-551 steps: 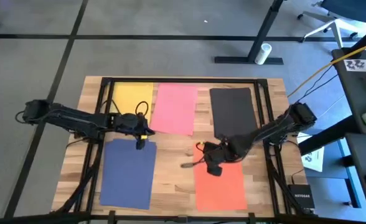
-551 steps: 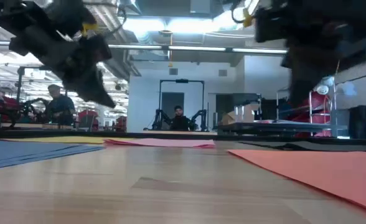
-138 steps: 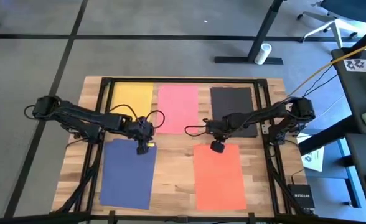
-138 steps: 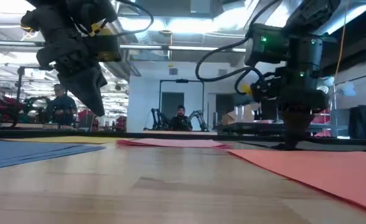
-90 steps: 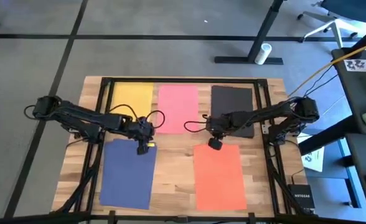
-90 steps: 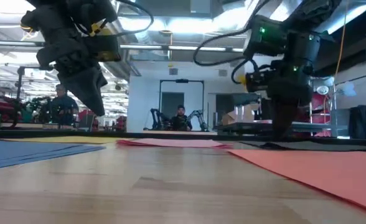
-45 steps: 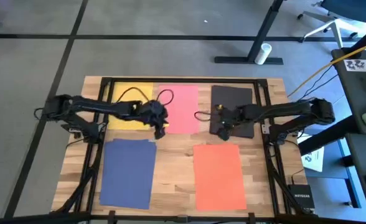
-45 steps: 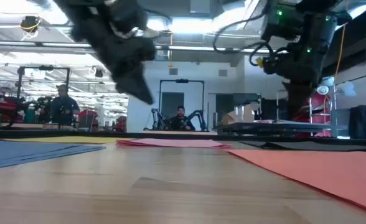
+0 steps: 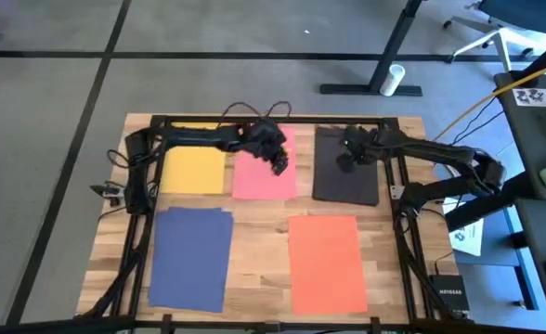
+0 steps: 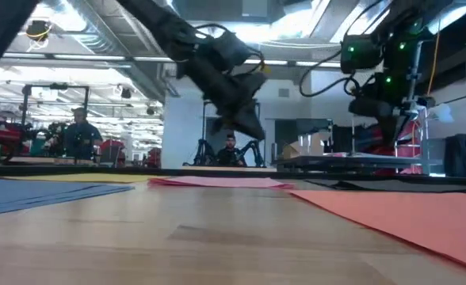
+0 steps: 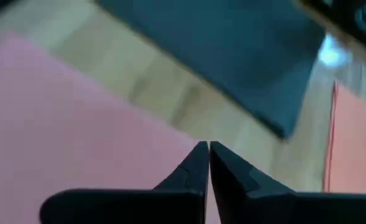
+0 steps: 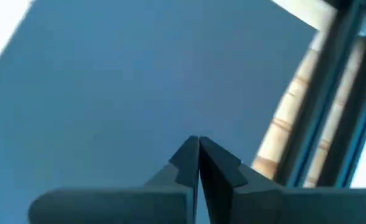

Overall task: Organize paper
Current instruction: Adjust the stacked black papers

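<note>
Hovering with fingers pressed together and empty, left gripper (image 9: 278, 164) above pink sheet (image 9: 264, 176), right gripper (image 9: 344, 160) likewise closed, empty, black sheet (image 9: 347, 181) beneath it.

My high camera looks straight down on the whole slatted wooden table (image 9: 264, 237). My low one sits at tabletop height, facing the room behind. Each wrist camera peers closely past its pincer: left gripper (image 11: 208, 149) over the thin pink paper sheet (image 11: 77, 130), which the overhead shares.
</note>
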Robot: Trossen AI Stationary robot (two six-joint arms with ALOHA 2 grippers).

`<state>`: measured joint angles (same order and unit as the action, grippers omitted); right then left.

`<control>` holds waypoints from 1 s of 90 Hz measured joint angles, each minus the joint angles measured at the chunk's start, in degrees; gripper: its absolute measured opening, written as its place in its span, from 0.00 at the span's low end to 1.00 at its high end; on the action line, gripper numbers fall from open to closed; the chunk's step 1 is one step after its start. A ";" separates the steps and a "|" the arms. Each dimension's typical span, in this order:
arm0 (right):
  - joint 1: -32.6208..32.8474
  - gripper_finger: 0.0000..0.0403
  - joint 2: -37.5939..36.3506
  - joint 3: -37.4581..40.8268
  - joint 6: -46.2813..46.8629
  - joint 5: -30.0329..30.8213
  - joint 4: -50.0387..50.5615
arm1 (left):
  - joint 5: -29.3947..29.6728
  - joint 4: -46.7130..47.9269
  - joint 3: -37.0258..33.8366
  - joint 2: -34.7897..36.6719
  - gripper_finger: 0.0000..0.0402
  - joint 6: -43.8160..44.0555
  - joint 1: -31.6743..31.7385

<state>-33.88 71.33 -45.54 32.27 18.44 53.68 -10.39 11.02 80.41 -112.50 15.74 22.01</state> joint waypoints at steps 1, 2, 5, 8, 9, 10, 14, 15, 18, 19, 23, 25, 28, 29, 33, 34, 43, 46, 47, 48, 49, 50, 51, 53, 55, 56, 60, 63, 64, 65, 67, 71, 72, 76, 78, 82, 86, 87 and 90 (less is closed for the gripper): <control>-0.50 0.00 0.00 0.00 -0.06 0.00 -0.04 | 0.00 0.02 0.62 -0.33 0.00 0.09 0.16; -0.95 0.00 0.00 0.00 -0.27 -0.02 -0.05 | 0.00 0.05 1.20 -0.65 0.00 0.23 0.32; -2.23 0.00 0.00 0.00 -0.77 0.00 -0.06 | -0.02 0.11 2.75 -1.62 0.00 0.35 0.77; -3.49 0.00 0.00 0.00 -1.05 0.01 -0.10 | -0.02 0.16 4.20 -2.62 0.00 0.36 1.16; -3.92 0.00 0.00 0.00 -1.14 0.02 -0.11 | -0.02 0.22 4.66 -2.94 0.00 0.36 1.28; -4.35 0.00 0.00 0.00 -1.24 0.02 -0.12 | -0.02 0.29 5.07 -3.23 0.00 0.38 1.39; -6.05 0.00 0.00 0.00 -1.88 0.02 -0.24 | -0.02 0.42 6.60 -4.58 0.00 0.45 1.86; -6.44 0.00 0.00 0.00 -2.13 0.02 -0.30 | -0.02 0.46 6.88 -4.87 0.00 0.47 1.96; -7.44 0.00 0.00 0.12 -2.57 0.02 -0.75 | -0.05 0.48 7.51 -5.69 0.00 0.58 2.24; -7.75 0.00 0.00 0.23 -2.68 0.02 -1.08 | -0.06 0.48 7.67 -5.91 0.00 0.62 2.31; -8.92 0.00 0.00 0.84 -2.99 0.02 -2.10 | -0.11 0.55 8.52 -7.03 0.00 0.67 2.54; -9.54 0.00 0.00 1.21 -3.20 -0.01 -2.45 | -0.15 0.49 8.99 -7.56 0.00 0.71 2.71; -10.50 0.00 0.00 1.80 -3.61 -0.11 -2.94 | -0.16 0.42 9.59 -8.37 0.00 0.79 2.97; -10.82 0.00 0.00 1.97 -3.63 -0.21 -3.06 | -0.16 0.45 9.78 -8.61 0.00 0.83 3.04; -12.06 0.00 0.00 2.90 -3.71 -1.31 -4.07 | -0.18 0.49 10.83 -9.87 0.00 1.31 3.29; -12.34 0.00 0.00 3.17 -3.76 -1.63 -4.37 | -0.18 0.44 11.10 -10.20 0.00 1.51 3.35; -13.96 0.00 0.07 5.72 -4.12 -3.09 -6.60 | -0.18 0.62 13.44 -12.99 0.00 1.94 3.75; -14.24 0.00 0.07 6.46 -4.11 -3.14 -7.68 | -0.20 0.60 14.55 -13.92 0.00 2.13 3.94; -14.40 0.00 0.07 6.72 -4.11 -3.15 -8.03 | -0.21 0.56 14.93 -14.21 0.00 2.19 3.97; -14.43 0.00 0.07 6.96 -4.13 -3.18 -8.34 | -0.24 0.54 15.30 -14.47 0.00 2.29 4.00; -14.60 0.00 0.07 7.23 -4.13 -3.19 -8.68 | -0.25 0.52 15.67 -14.77 0.00 2.38 4.02; -14.81 0.00 0.07 7.51 -4.13 -3.19 -9.03 | -0.27 0.50 16.05 -15.08 0.00 2.46 4.04; -14.88 0.00 0.07 7.75 -4.13 -3.25 -9.23 | -0.30 0.49 16.46 -15.35 0.00 2.51 4.05; -15.12 0.00 0.07 8.20 -4.15 -3.42 -9.55 | -0.64 0.44 17.35 -15.99 0.00 2.68 4.09; -15.36 0.00 0.07 8.65 -4.20 -3.51 -9.86 | -1.11 0.27 18.28 -16.53 0.00 3.09 4.20; -15.44 0.00 0.07 8.84 -4.23 -3.53 -10.04 | -1.35 0.21 18.72 -16.87 0.00 3.17 4.27; -15.87 0.00 0.09 9.50 -4.27 -3.60 -10.72 | -1.76 0.28 20.65 -18.19 0.00 3.41 4.32; -16.19 0.00 0.10 9.89 -4.27 -3.58 -11.14 | -1.77 0.23 22.11 -19.20 0.00 3.51 4.32; -16.19 0.00 0.11 9.99 -4.28 -3.60 -11.21 | -1.77 0.23 22.57 -19.56 0.00 3.61 4.32; -16.19 0.00 0.11 10.08 -4.29 -3.63 -11.26 | -1.79 0.26 23.01 -19.86 0.00 3.74 4.32; -16.19 0.00 0.11 10.27 -4.33 -3.69 -11.29 | -1.84 0.36 23.85 -20.57 0.00 4.11 4.32; -16.08 0.00 0.11 10.50 -4.55 -3.74 -11.48 | -1.86 0.53 25.15 -21.62 0.00 4.89 4.26; -16.08 0.00 0.11 10.51 -4.61 -3.79 -11.51 | -1.87 0.62 25.47 -21.85 0.00 5.02 4.23; -16.08 0.00 0.11 10.51 -4.85 -4.03 -11.66 | -2.38 0.84 26.73 -22.63 0.00 5.73 4.19; -16.08 0.00 0.11 10.51 -5.05 -4.10 -11.76 | -2.93 0.89 27.16 -22.80 0.00 6.26 4.18; -16.04 0.00 0.11 10.51 -5.16 -4.39 -11.77 | -3.67 0.65 27.85 -23.22 0.00 6.86 3.89; -16.03 0.00 0.11 10.51 -5.18 -4.55 -11.81 | -3.71 0.05 28.20 -23.26 0.00 7.28 3.59; -16.03 0.00 0.11 10.51 -5.18 -4.55 -11.82 | -3.70 0.05 28.24 -23.26 0.00 7.40 3.51; -16.04 0.00 0.11 10.51 -5.18 -4.55 -11.82 | -3.81 0.00 28.29 -23.26 0.00 7.44 3.26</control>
<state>-49.92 71.44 -35.03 27.09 13.89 41.87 -14.20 11.02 108.70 -135.76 23.18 25.27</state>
